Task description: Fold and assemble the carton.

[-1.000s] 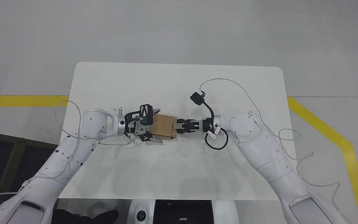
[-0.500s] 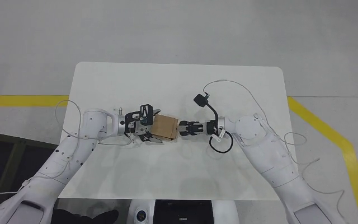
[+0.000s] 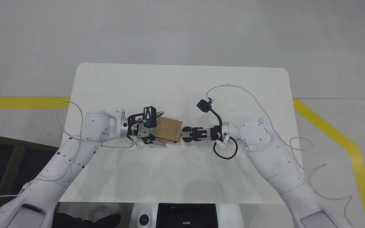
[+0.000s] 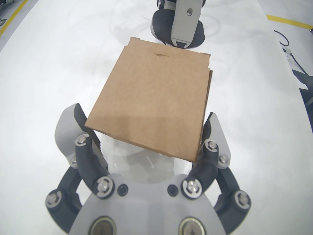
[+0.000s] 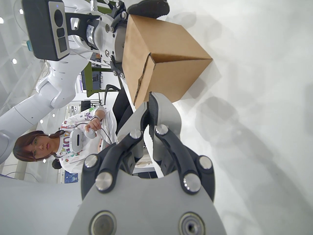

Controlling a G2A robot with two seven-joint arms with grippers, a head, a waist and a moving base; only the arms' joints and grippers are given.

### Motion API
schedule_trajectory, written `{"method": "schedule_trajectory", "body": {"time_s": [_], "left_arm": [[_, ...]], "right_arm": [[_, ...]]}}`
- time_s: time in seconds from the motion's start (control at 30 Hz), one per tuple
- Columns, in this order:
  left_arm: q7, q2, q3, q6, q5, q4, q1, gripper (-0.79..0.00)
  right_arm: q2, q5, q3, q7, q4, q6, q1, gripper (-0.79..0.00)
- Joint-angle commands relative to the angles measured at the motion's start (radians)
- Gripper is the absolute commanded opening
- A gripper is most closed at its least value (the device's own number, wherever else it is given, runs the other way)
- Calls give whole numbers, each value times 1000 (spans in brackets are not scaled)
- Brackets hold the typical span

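Carton point(image 3: 169, 129): a brown cardboard box, folded into shape, near the middle of the white surface point(image 3: 228, 85), between the two arms. The faces in view are plain brown board. The top panel carries a small dark nick near its far edge in the left wrist view point(image 4: 154, 99). In the right wrist view point(image 5: 166, 62), the raw corrugated edge of one flap stands slightly proud along a corner on the side facing the right arm.

Left tool point(image 3: 149, 132): spread to the carton's width and clamped on its near end. One finger presses each side of the box point(image 4: 144, 121). One dark pad point(image 5: 149, 7) lies against a side panel.

Right tool point(image 3: 187, 135): closed on nothing, its pads pressed together point(image 5: 148, 113). The tip sits just beside the carton's opposite end point(image 4: 179, 42). Whether it touches the board cannot be told.

A thin white cable point(image 3: 251, 94) loops over the surface by the right arm.
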Motion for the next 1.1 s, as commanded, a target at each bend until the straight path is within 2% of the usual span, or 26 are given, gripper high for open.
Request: {"method": "schedule_trajectory", "body": {"time_s": [0.0,0.5,1.07], "left_arm": [[0,0,0,0,-1,0,-1,0],[-1,1,5,0,-7,1,-2,0],[1,2,2,0,-7,2,-1,0]], "right_arm": [[-2,1,-9,-3,3,-1,4,-785],[-26,17,-81,-34,49,-6,55,-785],[-31,30,-91,-35,76,-23,73,-785]]}}
